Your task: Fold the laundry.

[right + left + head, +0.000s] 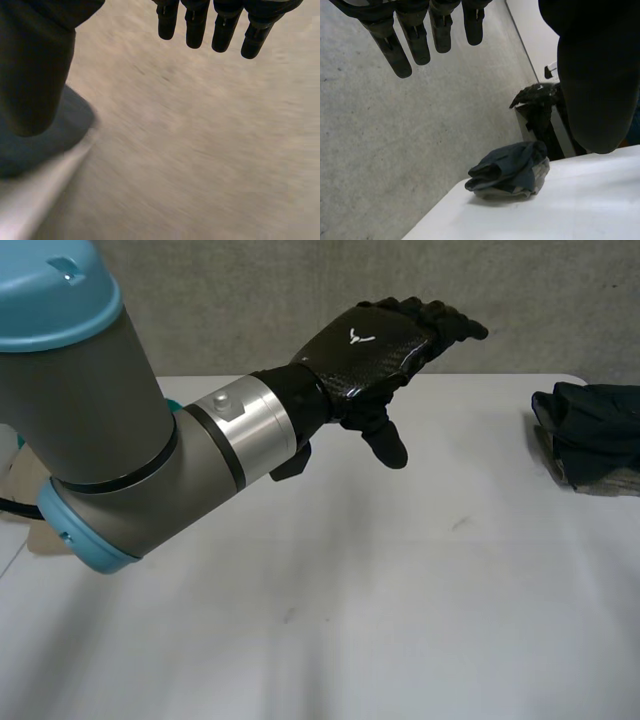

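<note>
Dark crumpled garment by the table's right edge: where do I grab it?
Probably pinch the top fold of the dark blue crumpled garment, coming down from above: it sits bunched in a rounded heap, its folds piled uppermost.

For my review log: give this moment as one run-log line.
left hand: open, raised over table, empty | right hand: open, empty | dark garment: crumpled bundle at table's right edge, no hand on it

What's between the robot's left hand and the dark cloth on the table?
Nothing but bare white table lies between the left hand and the cloth, as the head view shows. The hand is open and holds nothing.
</note>
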`<state>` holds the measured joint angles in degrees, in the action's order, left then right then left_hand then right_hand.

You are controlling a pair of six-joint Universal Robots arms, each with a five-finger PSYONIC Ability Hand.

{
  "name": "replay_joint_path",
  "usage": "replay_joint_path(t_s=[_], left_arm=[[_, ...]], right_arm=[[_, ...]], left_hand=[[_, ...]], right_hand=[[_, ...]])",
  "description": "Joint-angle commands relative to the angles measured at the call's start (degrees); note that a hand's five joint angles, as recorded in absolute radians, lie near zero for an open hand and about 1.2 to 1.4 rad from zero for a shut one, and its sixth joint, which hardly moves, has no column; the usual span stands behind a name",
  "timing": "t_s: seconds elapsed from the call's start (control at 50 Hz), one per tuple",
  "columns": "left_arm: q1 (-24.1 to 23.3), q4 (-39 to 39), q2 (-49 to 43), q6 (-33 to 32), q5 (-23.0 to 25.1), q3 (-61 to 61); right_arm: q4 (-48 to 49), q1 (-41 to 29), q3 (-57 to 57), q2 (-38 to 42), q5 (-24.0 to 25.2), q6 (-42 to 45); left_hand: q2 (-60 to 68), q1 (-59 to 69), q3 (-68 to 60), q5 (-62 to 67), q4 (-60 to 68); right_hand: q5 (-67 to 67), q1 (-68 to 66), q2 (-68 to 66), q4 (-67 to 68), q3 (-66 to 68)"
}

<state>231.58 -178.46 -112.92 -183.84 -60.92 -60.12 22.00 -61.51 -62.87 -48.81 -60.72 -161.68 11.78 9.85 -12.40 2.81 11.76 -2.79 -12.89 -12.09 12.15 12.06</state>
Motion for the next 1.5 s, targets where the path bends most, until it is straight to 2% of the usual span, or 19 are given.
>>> replay_joint_path(t_s=[0.02,0.12,0.22,0.26,0.34,0.36,0.42,0.44,0.48,0.54,0.58,0.7,0.8,0.88,0.96,1.14,1.32,1.38,1.5], left_arm=[[-0.5,-0.3,2.2,0.5,0.0,0.4],[-0.2,-1.0,3.3,2.7,-0.6,1.5],[1.9,-1.4,4.9,4.1,-7.7,2.5],[4.2,-1.2,5.3,3.9,-10.5,2.6],[14.2,1.2,5.3,2.5,-16.6,1.9],[17.3,2.3,5.1,0.0,-18.7,1.5],[21.2,2.9,3.7,-7.3,-21.3,0.8],[23.2,3.0,1.2,-14.3,-22.8,0.6],[25.1,2.9,-2.7,-22.6,-23.7,0.8],[29.9,0.2,-9.5,-35.0,-23.9,1.6],[33.4,-2.9,-14.3,-39.7,-23.8,2.7],[38.6,-12.1,-26.8,-41.8,-20.2,7.3],[41.2,-12.9,-33.2,-41.8,-15.6,10.8],[40.6,-13.8,-34.0,-40.6,-14.7,11.6],[38.4,-15.5,-31.0,-36.4,-15.5,11.2],[30.4,-24.7,-9.5,-15.2,-17.6,5.5],[18.4,-26.8,0.3,5.6,-17.8,4.6],[14.3,-26.1,-0.8,7.1,-17.5,3.4],[6.3,-24.0,-9.6,4.5,-17.7,0.5]], right_arm=[[-0.4,-1.8,1.3,-7.7,-14.5,16.2],[7.2,-11.8,-1.4,-12.0,-13.3,11.7],[12.3,-19.7,-10.4,-20.1,-9.4,5.2],[13.6,-23.6,-15.5,-22.7,-5.5,3.2],[12.1,-30.5,-22.5,-24.5,-0.6,2.9],[11.7,-31.9,-23.9,-24.6,-0.1,3.1],[8.2,-36.7,-27.5,-24.6,-0.5,4.4],[7.3,-37.6,-28.2,-24.4,-0.8,5.0],[4.4,-39.4,-30.2,-24.1,-2.2,7.4],[1.7,-40.4,-32.0,-22.8,-4.0,11.4],[1.1,-40.6,-32.8,-21.9,-4.9,13.3],[0.6,-41.7,-35.0,-19.5,-6.9,18.8],[0.7,-41.1,-36.3,-19.3,-6.7,19.3],[0.6,-41.1,-36.5,-19.2,-7.0,19.4],[0.7,-41.1,-36.7,-19.2,-7.0,19.4],[0.8,-41.1,-36.6,-20.4,-7.7,18.8],[0.9,-40.1,-35.9,-24.3,-16.0,17.5],[0.7,-38.7,-35.8,-25.5,-17.2,15.3],[0.6,-36.0,-36.0,-27.9,-17.1,9.4]], left_hand=[[-0.6,1.4,1.2,-1.6,-0.5],[0.1,2.0,0.5,-0.9,0.1],[0.6,2.6,0.0,-0.4,0.6],[0.5,2.4,0.2,-0.6,0.5],[0.4,2.4,0.2,-0.6,0.5],[0.3,2.2,0.3,-0.7,0.3],[-0.1,1.9,0.7,-1.1,0.0],[-0.2,1.7,0.8,-1.2,-0.2],[-0.2,1.7,0.8,-1.3,-0.2],[-1.1,0.9,1.7,-2.1,-1.0],[-1.2,0.7,1.8,-2.3,-1.2],[-1.7,0.2,2.4,-2.8,-1.7],[4.6,6.6,-4.0,3.6,4.6],[68.1,70.0,-67.4,67.0,68.1],[68.2,70.2,-67.6,67.2,68.2],[68.2,70.2,-67.6,67.2,68.2],[68.2,70.2,-67.6,67.2,68.2],[68.2,70.2,-67.6,67.2,68.2],[68.2,70.2,-67.6,67.2,68.2]], right_hand=[[2.8,2.9,2.1,-2.1,-2.1],[2.8,2.9,2.1,-2.1,-2.1],[2.8,2.9,2.1,-2.1,-2.1],[2.8,2.9,2.1,-2.1,-2.1],[2.8,2.9,2.1,-2.1,-2.1],[2.8,2.9,2.1,-2.1,-2.1],[2.8,2.9,2.1,-2.1,-2.1],[2.8,2.9,2.1,-2.1,-2.1],[2.8,2.9,2.1,-2.1,-2.1],[2.8,2.9,2.1,-2.1,-2.1],[2.8,2.9,2.1,-2.1,-2.1],[2.8,2.9,2.1,-2.1,-2.1],[2.8,2.9,2.1,-2.1,-2.1],[2.8,2.9,2.1,-2.1,-2.1],[2.8,2.9,2.1,-2.1,-2.1],[2.8,2.9,2.1,-2.1,-2.1],[2.8,2.9,2.1,-2.1,-2.1],[2.8,2.9,2.1,-2.1,-2.1],[2.8,2.9,2.1,-2.1,-2.1]])
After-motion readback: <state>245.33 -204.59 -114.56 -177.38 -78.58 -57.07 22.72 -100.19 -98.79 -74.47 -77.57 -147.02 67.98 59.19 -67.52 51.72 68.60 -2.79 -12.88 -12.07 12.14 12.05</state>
